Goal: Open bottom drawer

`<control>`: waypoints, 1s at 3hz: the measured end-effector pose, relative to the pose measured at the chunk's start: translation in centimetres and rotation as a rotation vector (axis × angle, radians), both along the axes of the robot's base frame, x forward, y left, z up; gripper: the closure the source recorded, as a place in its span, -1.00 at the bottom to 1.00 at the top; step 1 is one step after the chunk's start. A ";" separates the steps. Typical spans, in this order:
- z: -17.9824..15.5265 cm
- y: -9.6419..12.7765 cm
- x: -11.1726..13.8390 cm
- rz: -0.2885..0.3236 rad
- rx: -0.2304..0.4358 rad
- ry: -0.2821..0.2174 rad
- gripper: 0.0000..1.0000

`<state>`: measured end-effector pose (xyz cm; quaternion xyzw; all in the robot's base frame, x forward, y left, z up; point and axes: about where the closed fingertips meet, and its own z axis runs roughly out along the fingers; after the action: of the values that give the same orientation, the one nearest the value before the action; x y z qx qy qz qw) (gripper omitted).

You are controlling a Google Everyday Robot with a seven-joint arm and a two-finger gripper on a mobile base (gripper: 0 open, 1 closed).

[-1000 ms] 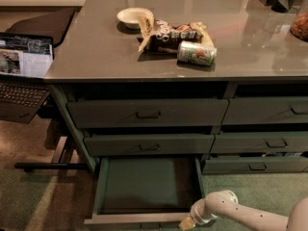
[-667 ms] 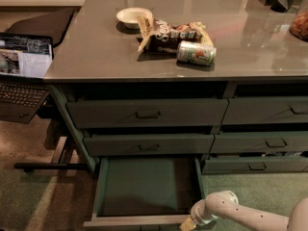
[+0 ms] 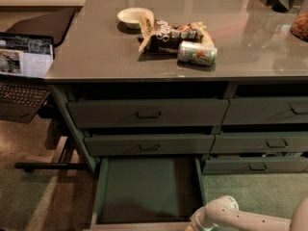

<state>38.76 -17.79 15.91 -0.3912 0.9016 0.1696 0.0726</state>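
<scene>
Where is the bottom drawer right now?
Camera view, lower centre: the bottom drawer juts out open beneath the left stack's two taller drawers, with the gripper at its front right corner.

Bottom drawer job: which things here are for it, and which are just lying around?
For the job: bottom drawer, pulled out; hand, low at the drawer's front right corner.
Just lying about: white bowl, snack bag, can on the counter; laptop beside it.

1. The bottom drawer [image 3: 144, 191], pulled out, lies open from above; the drawer front above [image 3: 149, 144] overhangs its rear.
2. The gripper [image 3: 194, 224] sits at its front right corner; a chair base [image 3: 48, 166] flanks the left.
</scene>
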 end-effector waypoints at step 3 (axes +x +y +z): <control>0.0 0.1 0.1 0.000 0.000 0.001 -1.00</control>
<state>38.82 -17.71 15.96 -0.3911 0.9017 0.1696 0.0721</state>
